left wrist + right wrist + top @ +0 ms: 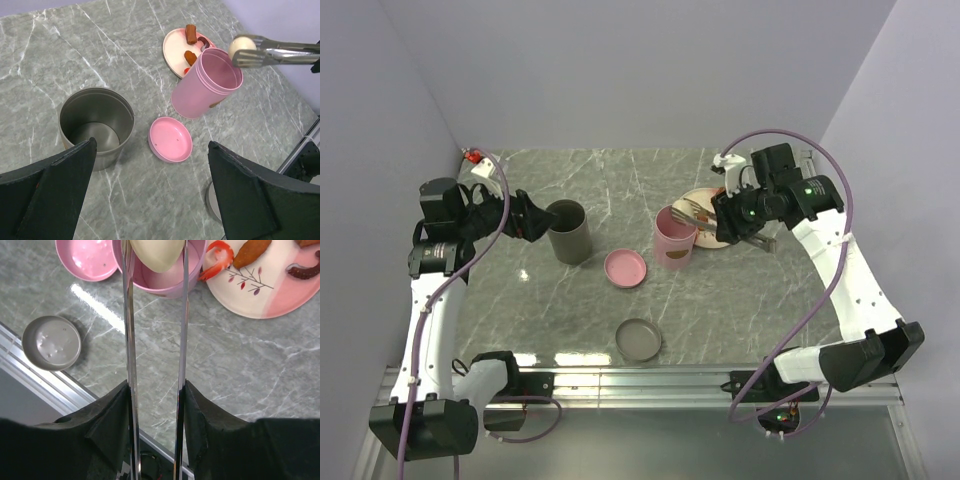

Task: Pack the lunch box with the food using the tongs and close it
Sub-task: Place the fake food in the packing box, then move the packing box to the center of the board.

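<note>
The pink lunch box (674, 238) (207, 82) stands open and upright beside a plate (172, 50). Its pink lid (625, 268) (170, 139) lies to its left on the table. My right gripper (156, 390) (735, 220) is shut on the grey tongs (129, 340) (280, 50). The tongs' tips pinch a cream, egg-shaped piece (157, 251) (241, 46) just over the box's mouth (160, 282). Reddish-brown food pieces (190, 34) (251, 252) lie on the plate. My left gripper (151, 144) (535, 220) hangs open and holds nothing, next to a grey canister.
A grey canister (569, 231) (95, 125) stands open to the left of the pink lid. Its grey lid (638, 340) (51, 342) lies near the table's front edge, by the metal rail. Walls close in the table on the left, back and right.
</note>
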